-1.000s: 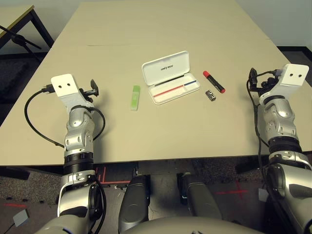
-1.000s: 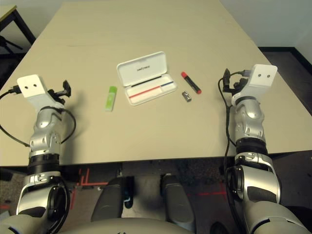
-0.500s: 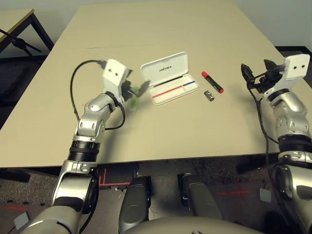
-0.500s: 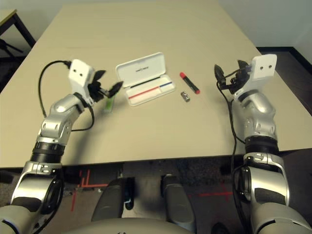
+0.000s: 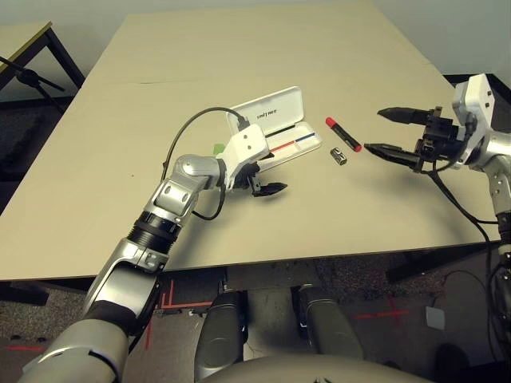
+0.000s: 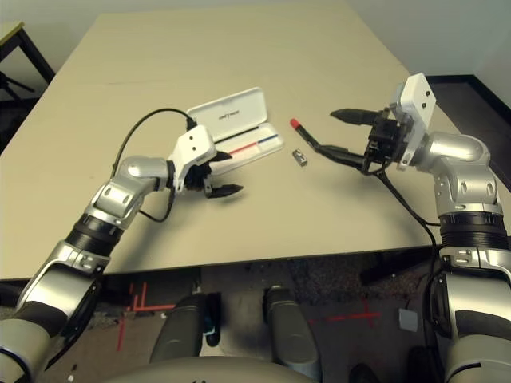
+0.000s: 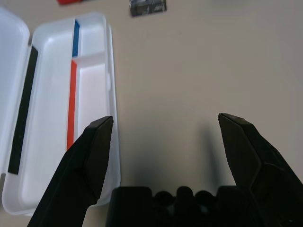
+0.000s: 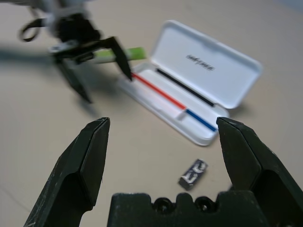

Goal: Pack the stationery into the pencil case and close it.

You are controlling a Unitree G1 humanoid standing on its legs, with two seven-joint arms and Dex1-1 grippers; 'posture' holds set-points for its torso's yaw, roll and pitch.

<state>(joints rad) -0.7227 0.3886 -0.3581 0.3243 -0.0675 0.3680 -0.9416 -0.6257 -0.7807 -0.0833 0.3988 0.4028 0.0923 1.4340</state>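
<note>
The white pencil case (image 5: pixel 271 112) lies open mid-table, lid tilted back, with thin red (image 7: pixel 72 94) and blue (image 7: pixel 76 32) sticks in its tray. My left gripper (image 5: pixel 267 175) hovers open just in front of the tray's near edge (image 7: pixel 112 94), holding nothing. The light-green bar (image 8: pixel 135 53) lies left of the case, mostly hidden behind my left wrist. Right of the case are the red marker (image 5: pixel 343 134) and the tiny silver-and-black piece (image 5: pixel 339 155). My right gripper (image 5: pixel 377 130) stands open just right of the marker, pointing at it, not touching.
The beige table (image 5: pixel 239 56) stretches far behind the case. Its front edge is much nearer to me than my left gripper is. A black cable (image 5: pixel 188 132) loops off my left wrist. Another table (image 5: pixel 24 36) stands at the far left.
My left arm swung right from over the green bar to the case's front edge. My right arm reached left toward the marker. Both grippers stayed open.
</note>
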